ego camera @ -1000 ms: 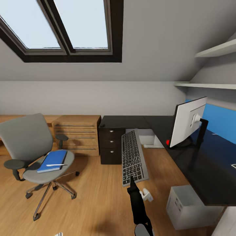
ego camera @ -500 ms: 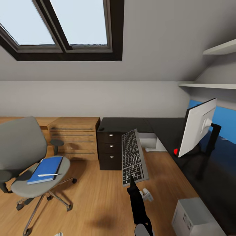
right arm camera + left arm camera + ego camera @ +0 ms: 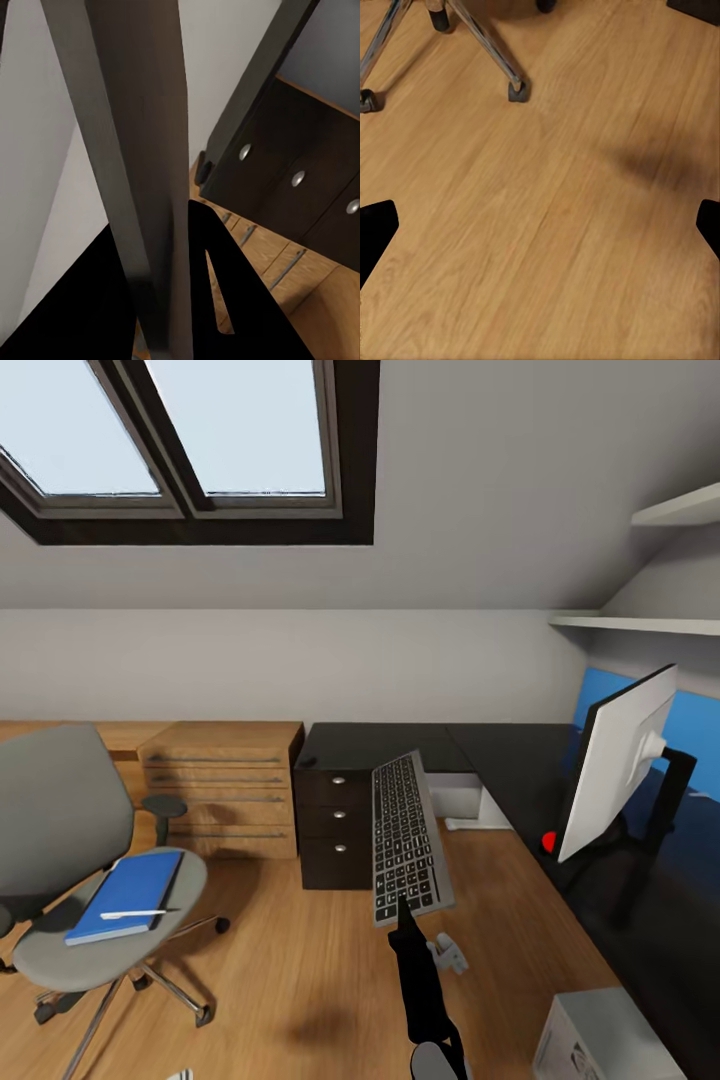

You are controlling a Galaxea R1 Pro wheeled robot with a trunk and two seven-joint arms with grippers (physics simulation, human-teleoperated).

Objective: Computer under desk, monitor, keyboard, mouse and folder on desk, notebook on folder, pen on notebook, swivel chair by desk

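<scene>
Gripping the long silver-grey, black-keyed keyboard (image 3: pixel 408 842) by its near edge, our right gripper (image 3: pixel 403 908) raises it; left gripper (image 3: pixel 540 225) spread wide.

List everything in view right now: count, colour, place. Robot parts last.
keyboard: one, silver-grey with black keys, held up in the air over the floor
monitor: one, pale grey back, on the desk
desk: one, glossy black, along the right
swivel chair: one, grey, at left on the floor
folder: one, blue, on the chair seat
pen: one, white, on the folder
computer: one, light grey, on the floor by the desk
drawer unit: one, dark, under the desk's end
wooden chest: one, light wood, by the wall
right claw: black, shut on the keyboard
left claw: black, open over the floor
</scene>
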